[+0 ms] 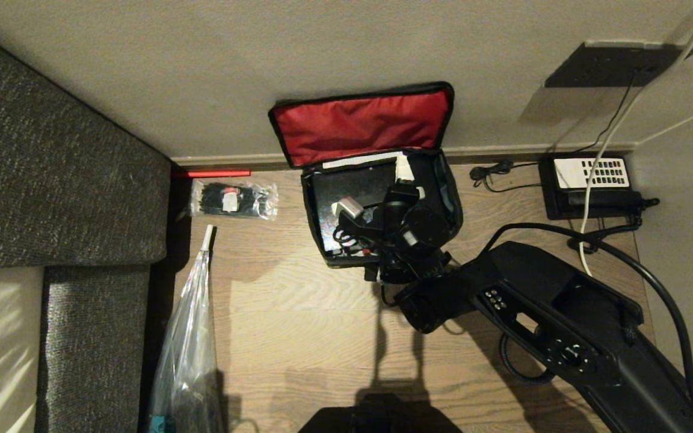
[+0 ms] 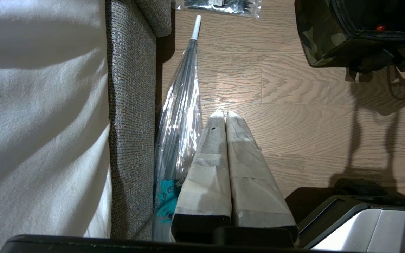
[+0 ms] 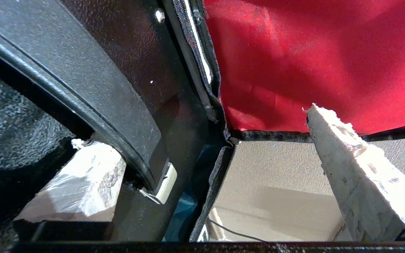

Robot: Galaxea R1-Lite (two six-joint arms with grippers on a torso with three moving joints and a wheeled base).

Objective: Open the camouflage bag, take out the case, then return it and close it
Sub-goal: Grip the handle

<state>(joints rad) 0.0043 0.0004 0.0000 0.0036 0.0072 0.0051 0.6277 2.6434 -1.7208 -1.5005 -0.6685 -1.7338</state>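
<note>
Right gripper [image 1: 376,207] reaches into the open camouflage bag [image 1: 449,198], jaws spread wide.

The bag sits on the wooden floor [image 1: 298,313] against the wall, its red-lined lid [image 1: 361,123] propped upright. The black case [image 1: 352,186] lies inside it; one taped finger [image 3: 79,182] is under the case's edge, the other [image 3: 357,168] outside the bag's rim, nothing gripped. The left gripper [image 2: 223,117] hangs clenched beside the sofa [image 2: 132,105].

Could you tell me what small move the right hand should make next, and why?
Probably close the right hand on the case. The camouflage bag stands open, its red-lined lid against the wall, and the case lies inside. The hand is open in the bag's mouth, one finger at the case's edge, the other out in the open, gripping nothing.
</note>
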